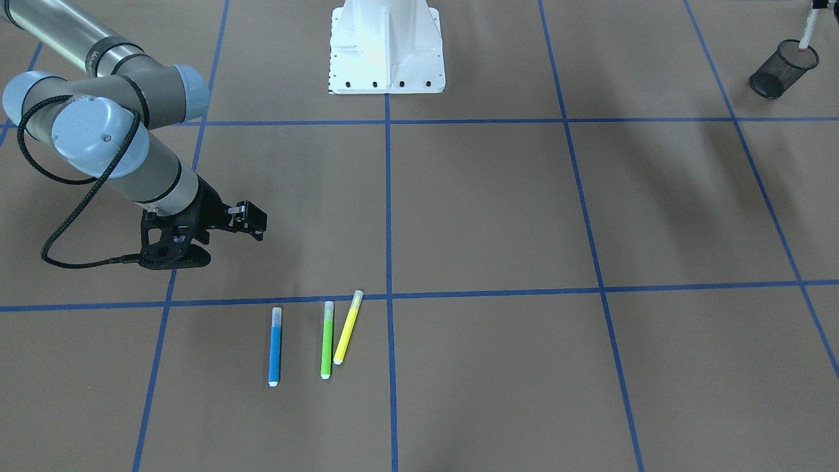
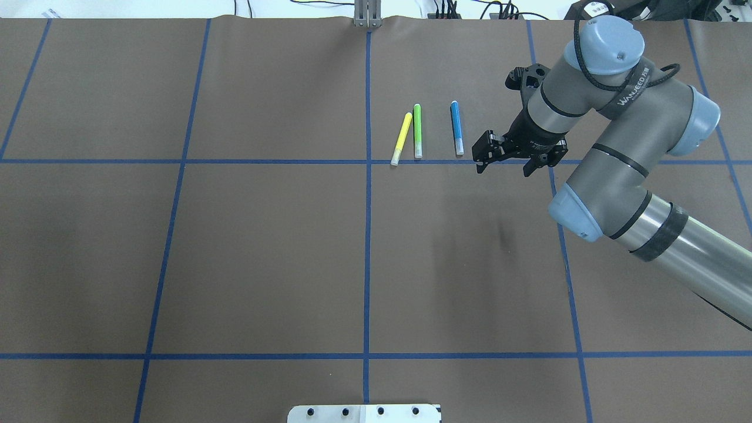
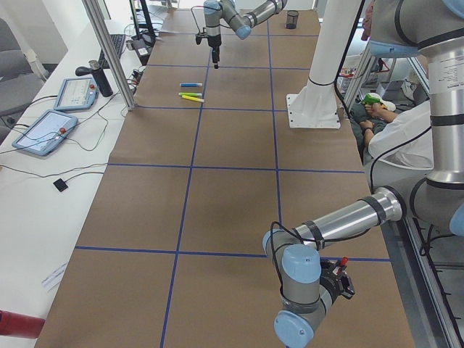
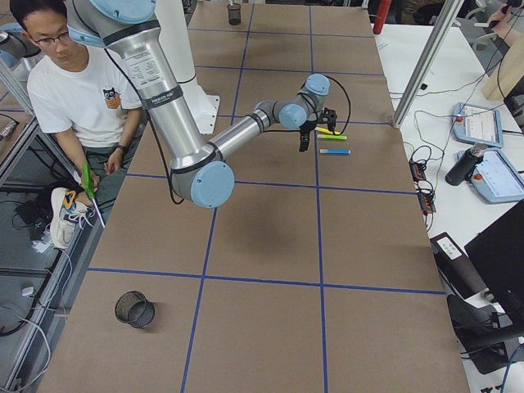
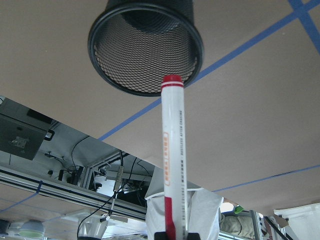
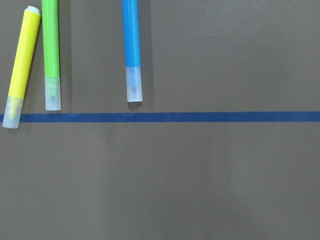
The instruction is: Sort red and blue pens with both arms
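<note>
On our matte brown counter (image 2: 264, 252), gridded with blue tape (image 2: 367, 235), the right claw (image 2: 505, 169) hangs spread. Our left claw (image 5: 172, 235) clamps the smooth white red pen (image 5: 172, 150), base at the round rim of the black mesh cup (image 5: 145, 55). The slim blue pen (image 2: 456, 126) lies flat, far from that cup.

The table (image 2: 264, 247) is brown, ruled into squares by blue tape lines (image 2: 366, 235). The blue pen (image 1: 274, 346) has a blue barrel, a pale translucent cap and a white end. Just beside it the green marker (image 1: 326, 339) is lime, and past that the yellow marker (image 1: 348, 327) lemon — both with the same pale caps. The red pen (image 5: 173, 155) is white-barrelled with a red cap, red base and orange-red print. The mesh cup (image 5: 145, 47) is black. The right arm (image 2: 611, 182) is silver-grey with light blue joint caps — the right gripper (image 2: 504, 169) black.
</note>
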Controlling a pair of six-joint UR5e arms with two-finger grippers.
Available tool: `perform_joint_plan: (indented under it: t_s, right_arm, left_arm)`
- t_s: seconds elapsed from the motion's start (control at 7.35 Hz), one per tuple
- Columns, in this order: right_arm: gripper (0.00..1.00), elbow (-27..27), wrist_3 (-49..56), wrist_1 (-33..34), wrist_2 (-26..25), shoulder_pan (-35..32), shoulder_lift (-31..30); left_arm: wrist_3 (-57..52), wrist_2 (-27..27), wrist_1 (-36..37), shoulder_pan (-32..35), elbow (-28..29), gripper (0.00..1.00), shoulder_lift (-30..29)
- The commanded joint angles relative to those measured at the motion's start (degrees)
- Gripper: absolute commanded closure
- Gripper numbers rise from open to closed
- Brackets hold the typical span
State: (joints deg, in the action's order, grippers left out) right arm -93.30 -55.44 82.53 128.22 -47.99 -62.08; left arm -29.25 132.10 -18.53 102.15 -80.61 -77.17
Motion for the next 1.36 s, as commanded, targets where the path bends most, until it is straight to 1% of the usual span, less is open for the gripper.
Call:
perform_joint_plan:
  t_s: [0.0, 0.14, 0.27, 0.41, 0.54, 0.68, 0.95, 1.09, 1.23]
  right_arm:
    - [0.02, 0.3, 0.0, 0.0, -0.6, 0.1, 0.3]
    - [0.02, 0.9, 0.0, 0.0, -1.0, 0.1, 0.9]
    - [0.02, 1.5, 0.0, 0.0, -1.0, 0.1, 1.2]
    - [0.02, 1.7, 0.0, 0.0, -1.0, 0.2, 1.3]
    - [0.02, 2.1, -0.1, 0.0, -1.0, 0.3, 1.4]
    - [0.02, 3.3, -0.1, 0.0, -1.0, 0.3, 2.4]
    - [0.03, 5.4, -0.1, 0.0, -2.3, 0.4, 4.0]
    - [0.03, 6.2, -0.2, -0.1, -3.6, 0.7, 4.2]
    - [0.03, 7.2, -0.2, 0.0, -5.0, 1.2, 4.8]
  left_arm:
    - [-0.1, 0.0, -0.8, 0.0, 1.7, 1.00, -0.2]
    - [-0.2, 0.3, -1.8, -0.1, 2.9, 0.97, -0.4]
    - [-0.1, 0.4, -3.9, -0.1, 4.5, 0.27, -0.5]
    - [0.1, 0.7, -4.1, -0.1, 4.8, 0.00, -1.0]
    - [0.2, 3.1, -4.3, -0.1, 4.7, 0.00, -1.2]
    - [0.2, 3.7, -4.3, -0.1, 4.1, 0.00, -1.8]
    - [0.1, 5.0, -4.2, -0.1, 3.1, 0.00, -6.5]
    - [0.4, 9.6, -7.2, -0.3, 2.7, 0.00, -8.1]
    - [0.6, 10.9, -15.1, -0.4, 2.5, 0.00, -8.2]
